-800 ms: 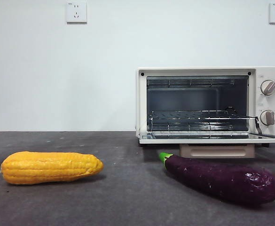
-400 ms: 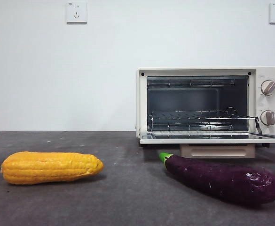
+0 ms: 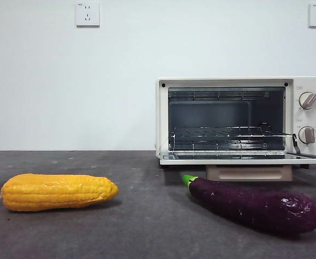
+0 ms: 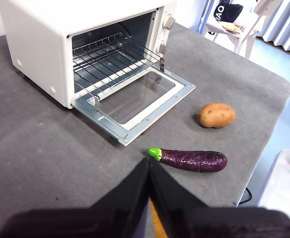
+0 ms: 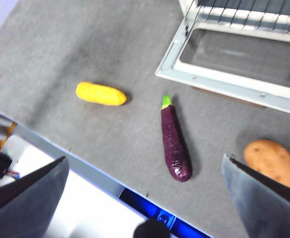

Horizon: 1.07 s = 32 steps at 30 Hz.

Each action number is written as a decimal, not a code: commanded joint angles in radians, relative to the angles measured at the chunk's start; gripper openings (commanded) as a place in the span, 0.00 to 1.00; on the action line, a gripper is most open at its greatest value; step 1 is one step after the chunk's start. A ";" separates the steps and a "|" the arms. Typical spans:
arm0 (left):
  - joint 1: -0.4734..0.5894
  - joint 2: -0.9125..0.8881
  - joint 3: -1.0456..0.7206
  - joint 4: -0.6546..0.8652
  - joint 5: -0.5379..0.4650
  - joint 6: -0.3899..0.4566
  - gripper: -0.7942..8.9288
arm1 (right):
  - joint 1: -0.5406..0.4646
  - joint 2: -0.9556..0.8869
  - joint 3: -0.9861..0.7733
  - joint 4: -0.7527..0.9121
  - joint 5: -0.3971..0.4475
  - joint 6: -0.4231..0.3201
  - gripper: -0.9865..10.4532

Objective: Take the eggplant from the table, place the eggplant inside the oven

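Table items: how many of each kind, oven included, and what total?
eggplant: 1
corn: 1
potato: 1
oven: 1
Total: 4

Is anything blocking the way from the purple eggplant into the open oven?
Nothing visible does. The glossy dark-purple eggplant lies on the grey table just before the cream-white oven, whose door is folded down; the wire rack is bare.
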 commanded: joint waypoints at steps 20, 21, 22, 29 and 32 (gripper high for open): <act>-0.069 0.039 -0.007 0.030 0.040 -0.006 0.08 | 0.296 0.141 -0.487 0.324 0.128 0.141 0.55; -0.072 0.039 -0.007 0.030 0.040 -0.006 0.08 | 0.311 0.156 -0.505 0.345 0.139 0.151 0.55; -0.074 0.039 -0.007 0.030 0.040 -0.006 0.08 | 0.329 0.175 -0.523 0.369 0.155 0.158 0.55; -0.104 0.039 -0.007 0.029 0.040 -0.006 0.08 | 0.432 0.322 -0.584 0.496 0.267 0.204 0.55; -0.110 0.039 -0.007 0.029 0.039 -0.006 0.08 | 0.462 0.386 -0.584 0.517 0.325 0.223 0.55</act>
